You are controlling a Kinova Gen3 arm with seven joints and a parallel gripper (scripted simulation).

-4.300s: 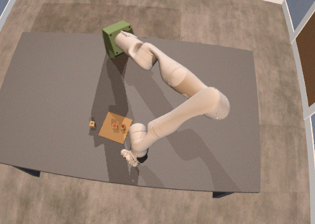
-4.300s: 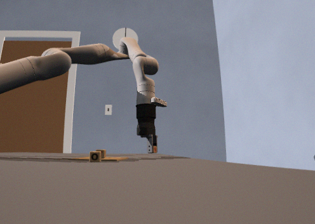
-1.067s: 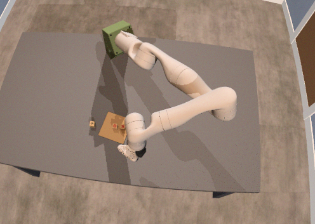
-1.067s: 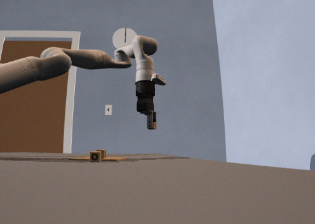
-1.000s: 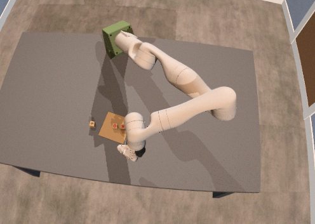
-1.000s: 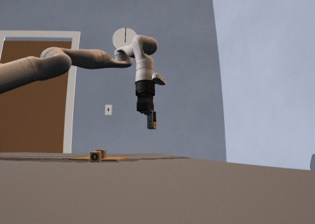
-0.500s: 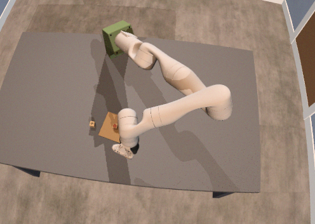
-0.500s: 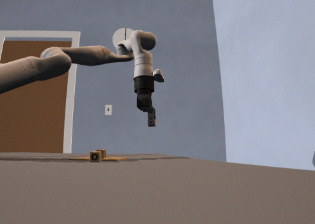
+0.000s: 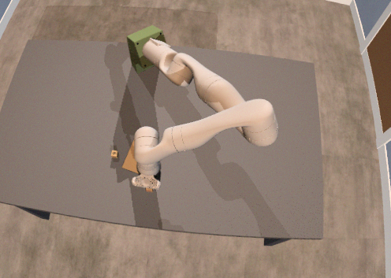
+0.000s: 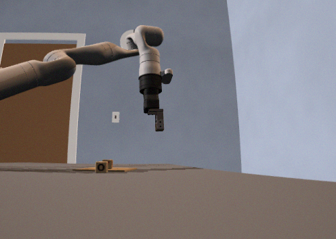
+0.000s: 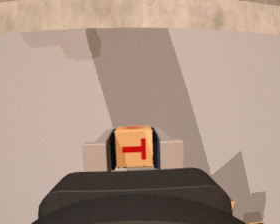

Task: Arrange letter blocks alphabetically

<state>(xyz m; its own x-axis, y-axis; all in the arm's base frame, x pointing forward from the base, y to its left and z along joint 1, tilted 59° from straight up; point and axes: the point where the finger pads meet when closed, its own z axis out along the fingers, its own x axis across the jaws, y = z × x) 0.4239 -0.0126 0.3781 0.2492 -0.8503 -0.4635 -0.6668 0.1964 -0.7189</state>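
Observation:
My gripper [image 10: 159,123] [image 11: 134,142] is shut on the T block [image 11: 133,147] [image 9: 150,190]. It holds the block high above the table. In the wrist view the red T is on the face towards the camera, its bar to the right. The orange mat [image 9: 130,161] [image 10: 126,169] lies on the table, partly hidden by the arm in the top view. One block [image 9: 114,154] [image 10: 101,166] lies off the mat, to its left in the top view; a dark O shows on its side. Another block [image 10: 109,162] shows behind it, at the mat. Any others on the mat are hidden.
The arm's green base block [image 9: 139,50] stands at the table's back edge in the top view. The opposite edge of the grey table [image 9: 79,182] lies beyond the held block. The arm's forearm and wrist hang over part of the mat.

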